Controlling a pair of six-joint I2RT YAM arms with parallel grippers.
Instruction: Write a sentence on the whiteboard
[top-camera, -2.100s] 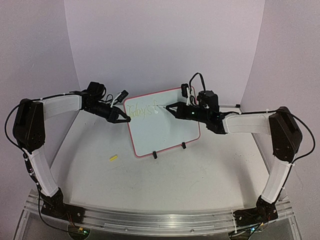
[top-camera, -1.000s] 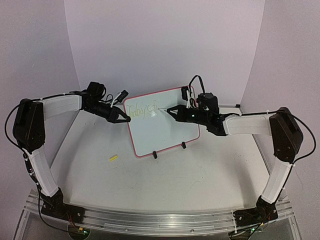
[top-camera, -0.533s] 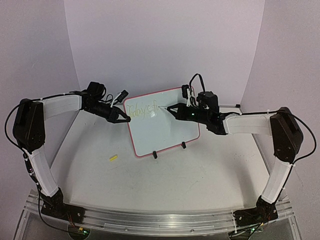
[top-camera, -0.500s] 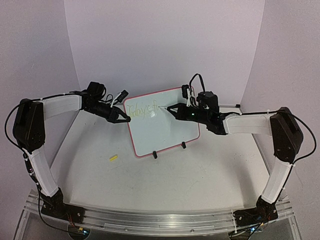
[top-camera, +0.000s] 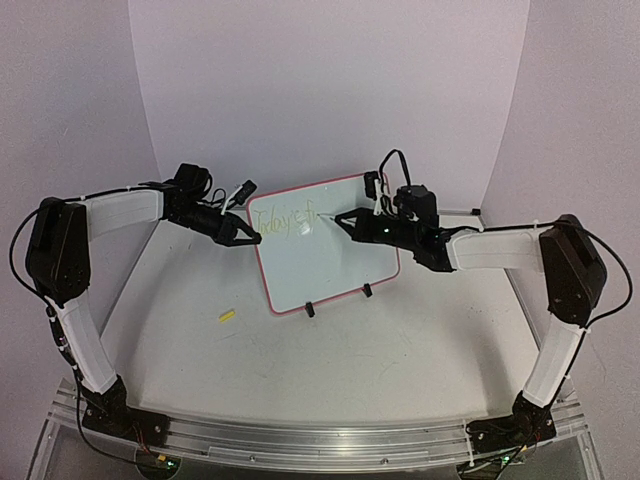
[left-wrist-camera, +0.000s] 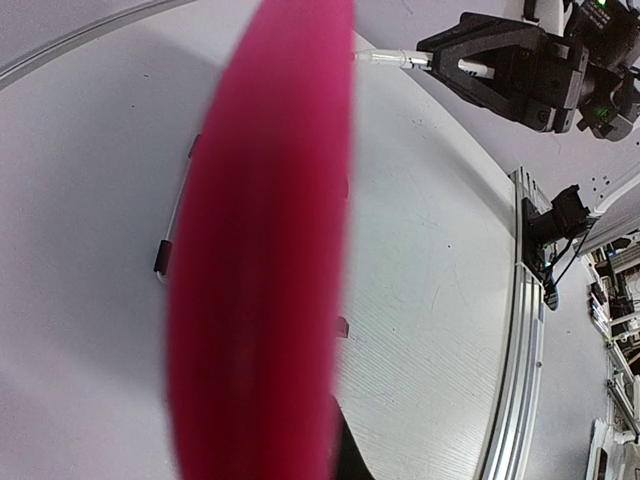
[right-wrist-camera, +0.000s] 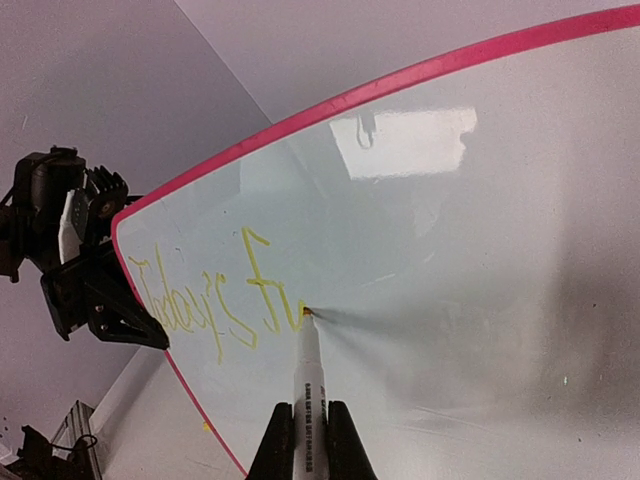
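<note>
Pinching a marker (right-wrist-camera: 305, 380), right hand (right-wrist-camera: 300, 445) touches the whiteboard (top-camera: 330, 265); left hand (top-camera: 250, 238) clamps it too

left pincer (top-camera: 251, 238) and right pincer (top-camera: 340, 217) clamped (arms stretched inward).

A blurred red band, the edge-on frame of the whiteboard (left-wrist-camera: 265, 250), runs top to bottom through the middle. At upper right the right pincer (left-wrist-camera: 437, 62) clamps a marker (left-wrist-camera: 388, 60), its pale tip meeting that frame. Pale tabletop (left-wrist-camera: 430, 260) fills the right.
</note>
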